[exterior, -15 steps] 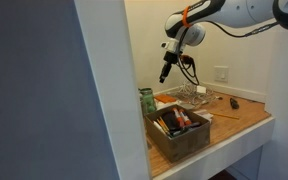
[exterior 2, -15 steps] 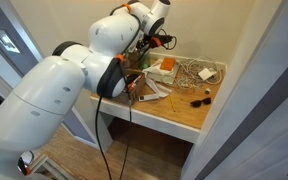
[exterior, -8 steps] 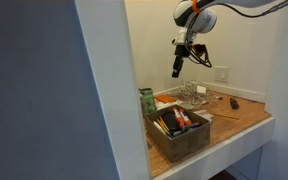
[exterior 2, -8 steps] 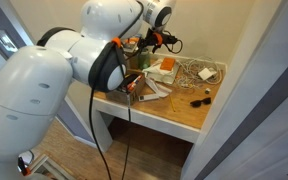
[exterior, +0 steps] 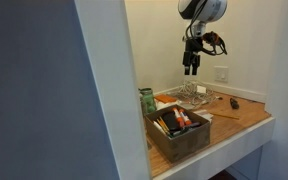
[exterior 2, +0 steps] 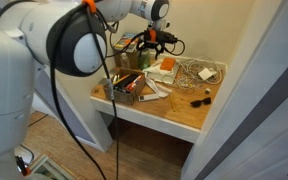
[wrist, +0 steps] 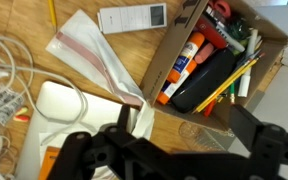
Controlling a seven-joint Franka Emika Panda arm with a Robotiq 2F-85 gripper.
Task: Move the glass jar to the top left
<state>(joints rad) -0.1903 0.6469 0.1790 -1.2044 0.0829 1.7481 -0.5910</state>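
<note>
- The hand [exterior: 191, 71] hangs open and empty, high above the table [exterior: 246, 116].
- The glass jar [exterior: 146, 101] stands upright just beside the brown box [exterior: 188, 138].

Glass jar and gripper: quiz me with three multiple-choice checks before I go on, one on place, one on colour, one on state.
1. Where is the jar?
A. standing beside the box on the table
B. lying inside the box
C. held in the air

2. What colour is the jar?
A. red
B. black
C. green-tinted

3. The gripper is:
A. shut on the jar
B. open and empty, above the table
C. resting in the box

Answers:
1 A, in an exterior view the jar stands at the box's side.
2 C, its glass shows green.
3 B, the wrist view shows the fingers spread with nothing between them, and an exterior view shows the gripper hanging high over the table.
</note>
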